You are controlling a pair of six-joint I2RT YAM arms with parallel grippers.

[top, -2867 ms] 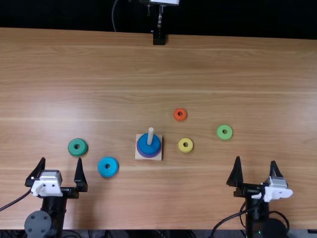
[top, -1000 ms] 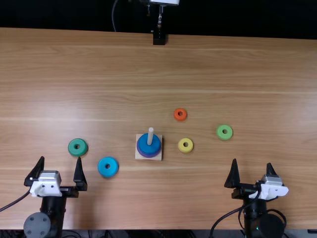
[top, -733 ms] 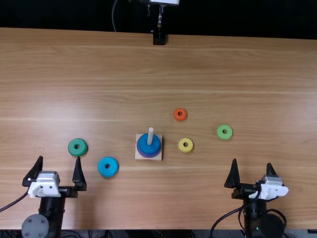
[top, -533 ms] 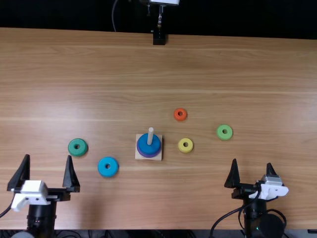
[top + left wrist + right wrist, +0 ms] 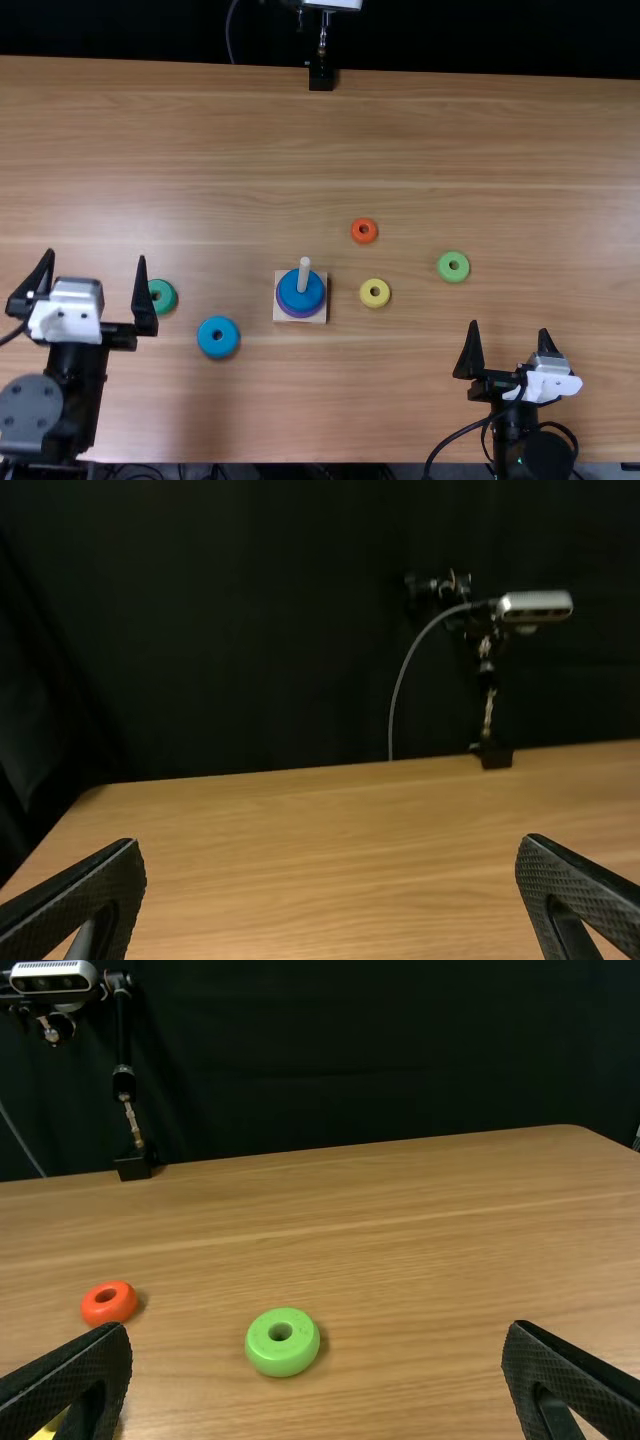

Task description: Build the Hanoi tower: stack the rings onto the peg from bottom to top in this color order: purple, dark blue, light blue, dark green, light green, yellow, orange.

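the empty left gripper [image 5: 95, 256], fingers spread, has moved outward, then forward beside the dark green ring [image 5: 168, 297]; the light blue ring [image 5: 206, 343], probably next, still lies left of the stacked peg [image 5: 304, 270]. the right gripper [image 5: 508, 326] gapes, empty.

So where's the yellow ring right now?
In the top view, the yellow ring lies on the table, just right of the peg's square base and below the orange ring.
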